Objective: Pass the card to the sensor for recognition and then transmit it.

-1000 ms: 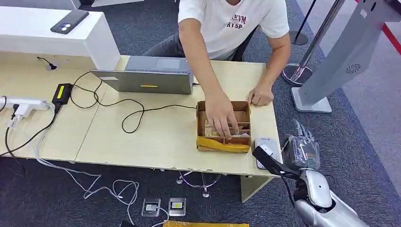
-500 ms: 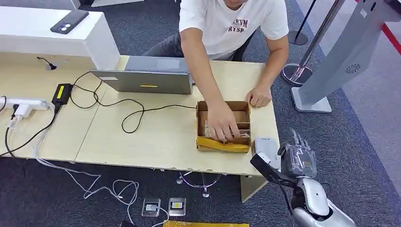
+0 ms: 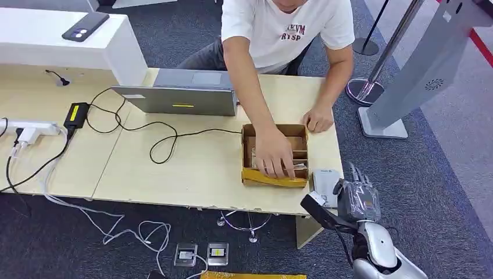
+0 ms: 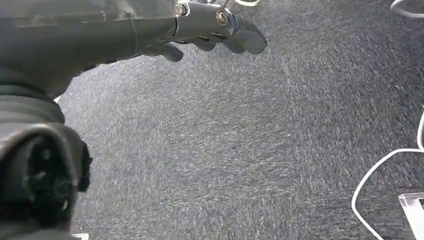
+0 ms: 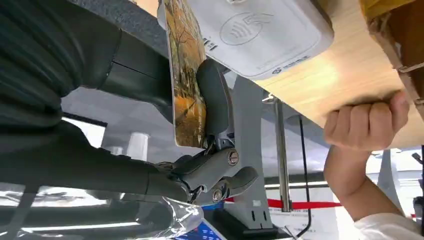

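- The right hand [image 3: 356, 199] hangs just off the desk's [image 3: 192, 168] front right corner, wrapped in clear film, its fingers pointing away from the robot.
- In the right wrist view the right hand [image 5: 200, 125] grasps the card [image 5: 189, 75], pinched between the thick grey thumb and the darker fingers; the card stands on edge and shows an orange, tree-like print.
- The sensor [image 3: 326, 181], a white pad with a contactless mark, lies flat on the desk just left of the right hand, right at the corner; close up, the sensor [image 5: 260, 32] sits just beyond the card's far edge, and whether the two touch I cannot tell.
- Beside the sensor, on the side away from the right hand's palm, stands a cardboard box [image 3: 275, 154] with yellow tape along its near wall.
- A person's hand [image 3: 273, 154] reaches into the box; their other hand [image 3: 317, 120] rests curled on the desk past it, well beyond the robot's hand.
- Farther off on the desk are an open laptop [image 3: 180, 93] and a black cable [image 3: 157, 139].
- The left hand [image 4: 200, 30] hangs over grey carpet [image 4: 250, 150], released, fingers loosely curled around nothing.
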